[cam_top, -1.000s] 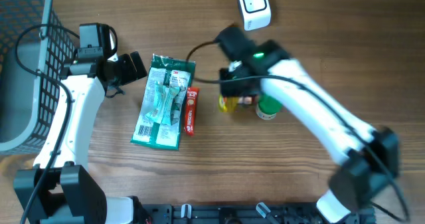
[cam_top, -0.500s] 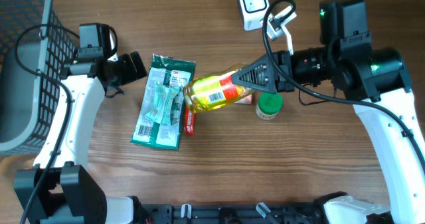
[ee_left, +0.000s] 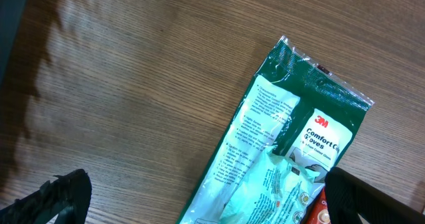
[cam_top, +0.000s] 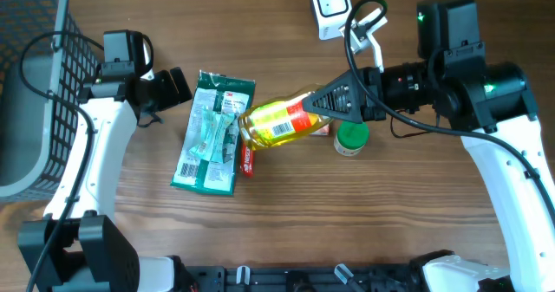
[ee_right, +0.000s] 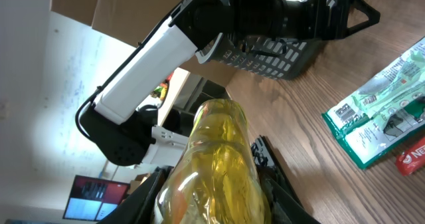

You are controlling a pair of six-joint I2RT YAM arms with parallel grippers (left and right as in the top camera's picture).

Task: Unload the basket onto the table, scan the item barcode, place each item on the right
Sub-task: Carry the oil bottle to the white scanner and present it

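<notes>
A yellow oil bottle (cam_top: pixel 279 121) with a red and yellow label hangs sideways above the table, its base pointing left. My right gripper (cam_top: pixel 336 102) is shut on its neck end. In the right wrist view the bottle (ee_right: pixel 216 161) fills the space between the black fingers (ee_right: pixel 151 197) of my right gripper (ee_right: pixel 216 201). The white scanner (cam_top: pixel 330 6) stands at the back, beyond the gripper. My left gripper (cam_top: pixel 176 85) is open beside the top of a green glove packet (cam_top: pixel 212 133). The left gripper (ee_left: pixel 212 204) hovers left of that packet (ee_left: pixel 285 144) with nothing held.
A red snack bar (cam_top: pixel 249 152) lies along the packet's right edge, under the bottle's base. A green-capped jar (cam_top: pixel 351 139) stands below the right gripper. A grey wire basket (cam_top: pixel 26 84) fills the left edge. The packet (ee_right: pixel 382 104) and basket (ee_right: pixel 292 48) show in the right wrist view.
My right arm has swung away to the right and lifted the bottle, which now lies sideways over the table. In the last half second it barely shifted. The left arm is still.
</notes>
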